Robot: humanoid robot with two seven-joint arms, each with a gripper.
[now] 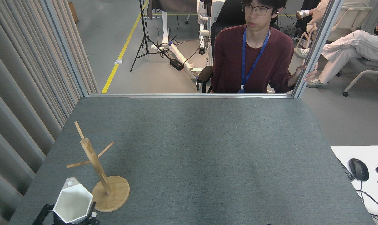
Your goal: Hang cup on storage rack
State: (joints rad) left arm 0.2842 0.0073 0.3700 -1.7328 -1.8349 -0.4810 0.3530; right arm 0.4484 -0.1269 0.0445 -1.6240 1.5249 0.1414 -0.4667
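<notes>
The worktop [207, 150] is a broad grey surface with a felt-like, speckled covering, bordered along its far edge by a thin metal strip and on its left by a ribbed, curtain-like wall. The only thing standing directly on it is the storage rack [96, 168], a light wooden mug tree whose round disc base sits flat near the front-left corner, its thick post leaning slightly left in this view with three thin pegs angling upward. A separate white surface [348, 153] adjoins the worktop's right side and carries a dark computer mouse [358, 169].
</notes>
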